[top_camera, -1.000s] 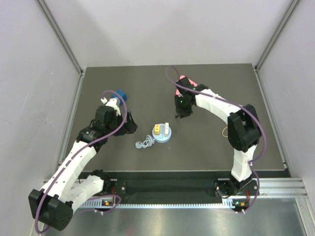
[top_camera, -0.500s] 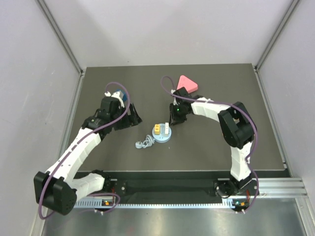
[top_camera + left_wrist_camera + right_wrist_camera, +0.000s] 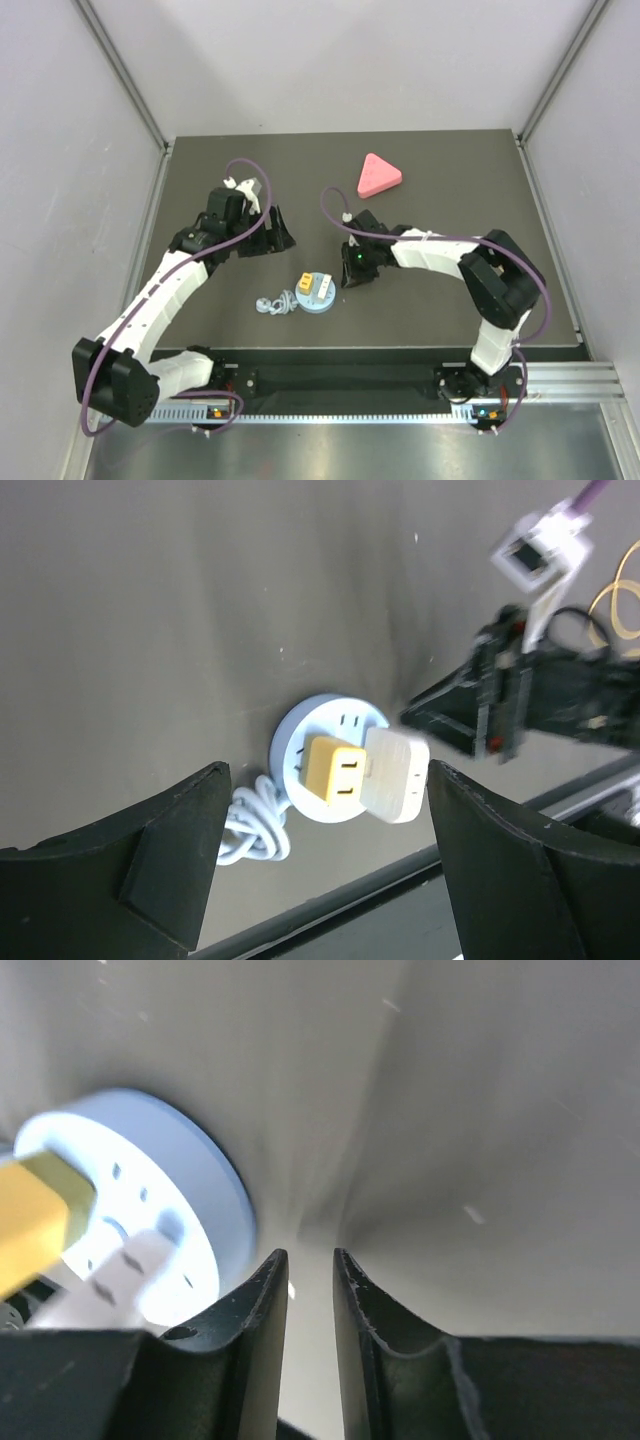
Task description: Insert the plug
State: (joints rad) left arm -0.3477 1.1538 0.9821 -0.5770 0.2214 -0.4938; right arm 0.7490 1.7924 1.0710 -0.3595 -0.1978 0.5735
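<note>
Yellow square plug (image 3: 304, 284) and white square plug (image 3: 324, 288) stood side by side on the round pale-blue socket disc (image 3: 318, 300), front-centre of the dark counter (image 3: 300, 170).
Both rose off its face, the pair lined up left to right. The right pincer (image 3: 352, 270), pressed nearly together and holding nothing, sat just beside the disc. The left pincer (image 3: 275, 235), spread wide, hovered behind it.

Dark table (image 3: 450, 200) with round socket (image 3: 318, 303), pink triangle (image 3: 378, 174)
</note>
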